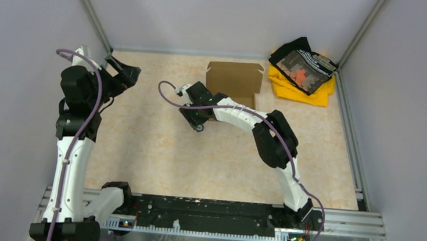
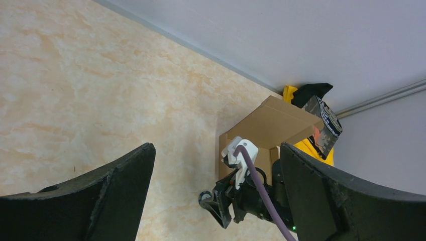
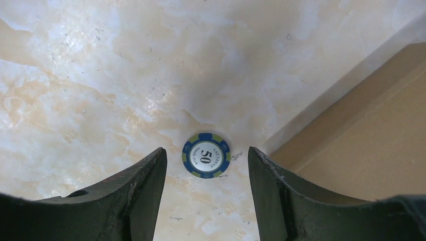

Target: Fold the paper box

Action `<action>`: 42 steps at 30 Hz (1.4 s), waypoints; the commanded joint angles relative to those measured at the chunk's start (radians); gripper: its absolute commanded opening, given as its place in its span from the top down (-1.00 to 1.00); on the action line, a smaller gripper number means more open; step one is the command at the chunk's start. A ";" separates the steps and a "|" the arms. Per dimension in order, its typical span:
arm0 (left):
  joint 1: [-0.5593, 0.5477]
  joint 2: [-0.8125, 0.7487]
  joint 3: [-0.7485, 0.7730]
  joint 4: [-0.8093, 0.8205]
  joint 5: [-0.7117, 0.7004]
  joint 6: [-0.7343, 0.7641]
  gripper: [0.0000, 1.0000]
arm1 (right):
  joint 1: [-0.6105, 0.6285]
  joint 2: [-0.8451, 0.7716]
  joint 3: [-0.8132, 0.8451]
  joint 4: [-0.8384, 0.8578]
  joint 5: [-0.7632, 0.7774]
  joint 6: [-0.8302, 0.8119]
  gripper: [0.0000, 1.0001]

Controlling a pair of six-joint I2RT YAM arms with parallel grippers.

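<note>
Jaws stand apart on both arms, the right over a poker chip (image 3: 206, 155) beside the paper box (image 1: 233, 78), presumably to clear it.

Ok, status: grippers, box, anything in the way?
Left gripper open, empty, off left. Right gripper open over blue-and-green poker chip on table, beside brown corrugated-cardboard box. Box stands part-folded, not held.

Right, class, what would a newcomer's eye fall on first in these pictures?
Most likely the brown paper box, at the far middle of the table with one panel raised. Next, the blue and green chip marked 50, flat on the table between the open fingers of the right gripper, beside the box. Then the yellow and black cloth pile in the far right corner.
</note>
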 commanded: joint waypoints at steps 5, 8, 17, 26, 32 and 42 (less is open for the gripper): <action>0.003 0.005 0.005 0.030 -0.026 0.021 -0.98 | 0.018 0.062 0.061 -0.013 -0.005 -0.011 -0.21; 0.005 0.011 0.009 0.029 -0.029 0.022 -0.98 | 0.018 0.068 0.057 -0.013 -0.002 -0.009 -0.22; 0.005 0.018 0.010 0.033 -0.028 0.020 -0.98 | 0.018 0.075 0.036 -0.013 -0.002 -0.007 -0.08; 0.004 0.017 0.007 0.034 -0.026 0.021 -0.98 | 0.018 0.065 0.018 -0.013 -0.002 -0.003 0.08; 0.003 0.015 0.000 0.037 -0.026 0.019 -0.98 | 0.018 0.055 0.006 -0.021 -0.002 -0.002 0.09; 0.004 0.011 -0.013 0.043 -0.022 0.014 -0.98 | 0.018 0.034 -0.001 -0.019 0.028 0.000 0.24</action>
